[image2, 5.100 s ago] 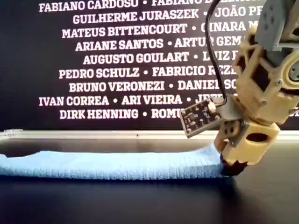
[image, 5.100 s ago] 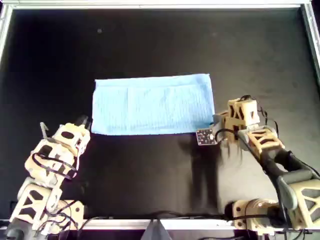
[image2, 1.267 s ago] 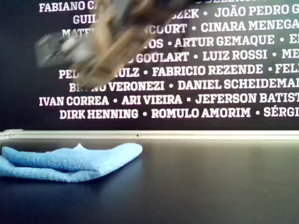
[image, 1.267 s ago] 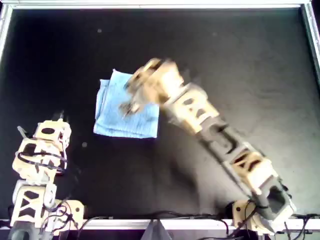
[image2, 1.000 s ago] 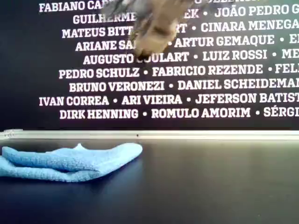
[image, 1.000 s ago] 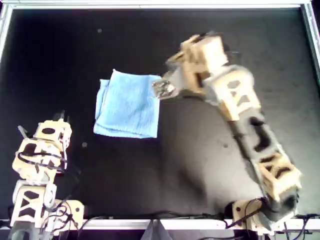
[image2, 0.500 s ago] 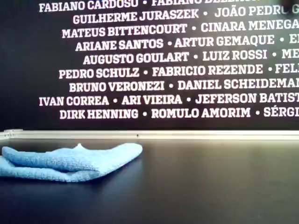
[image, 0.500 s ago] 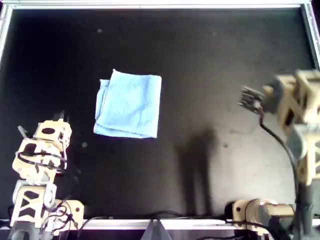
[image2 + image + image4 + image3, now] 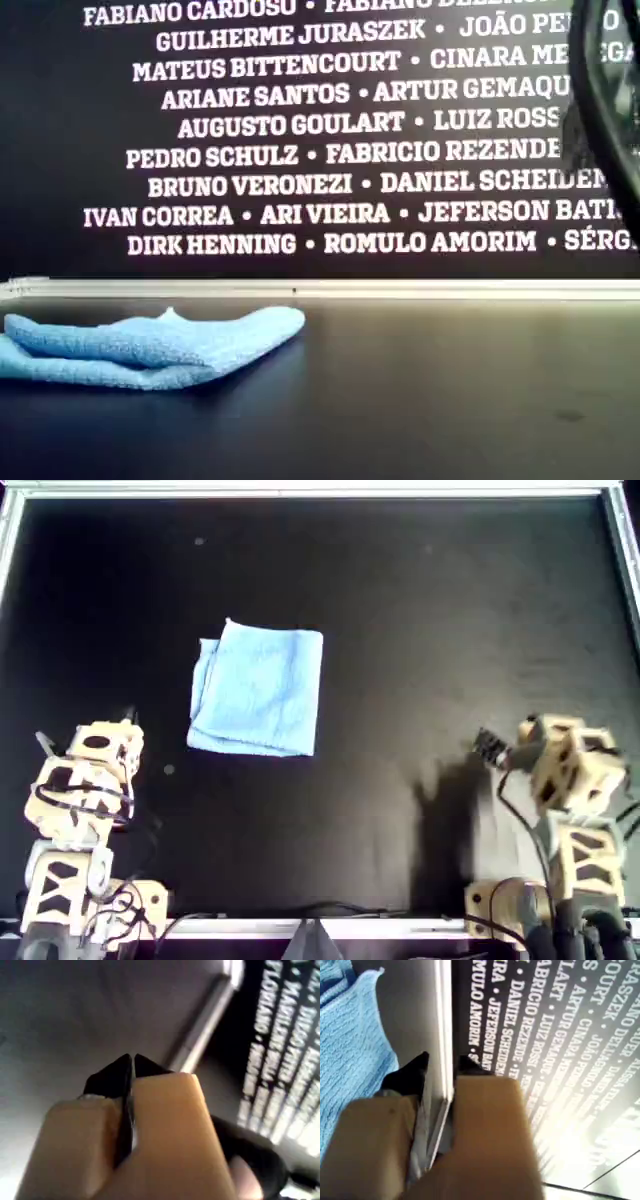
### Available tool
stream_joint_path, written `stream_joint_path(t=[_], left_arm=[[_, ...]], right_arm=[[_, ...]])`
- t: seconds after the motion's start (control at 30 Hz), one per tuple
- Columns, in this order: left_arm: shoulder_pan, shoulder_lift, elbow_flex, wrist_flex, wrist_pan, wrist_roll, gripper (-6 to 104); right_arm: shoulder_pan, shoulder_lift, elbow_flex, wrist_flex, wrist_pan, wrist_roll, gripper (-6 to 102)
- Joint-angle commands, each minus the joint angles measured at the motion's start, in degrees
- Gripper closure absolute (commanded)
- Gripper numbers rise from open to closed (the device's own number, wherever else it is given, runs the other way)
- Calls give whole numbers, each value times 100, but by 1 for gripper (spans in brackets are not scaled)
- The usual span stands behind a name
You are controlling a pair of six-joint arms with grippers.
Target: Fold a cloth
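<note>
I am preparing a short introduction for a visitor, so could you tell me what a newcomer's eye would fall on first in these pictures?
The folded light-blue cloth stands out first, lying alone on the black table, left of centre in the overhead view, with uneven layers showing. Next comes the back wall of white names in the exterior view. Two tan arms sit at the near corners; my second pincer is shut on nothing.
</note>
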Motion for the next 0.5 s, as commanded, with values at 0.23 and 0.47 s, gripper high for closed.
stream_joint_path(t=[0.23, 0.47], left_arm=[[79, 79, -70, 747, -26, 44, 100], [70, 123, -70, 2074, -26, 53, 100]], right_arm=[[-26, 88, 782, -308, 18, -26, 95], [53, 229, 1020, -308, 9, 26, 96]])
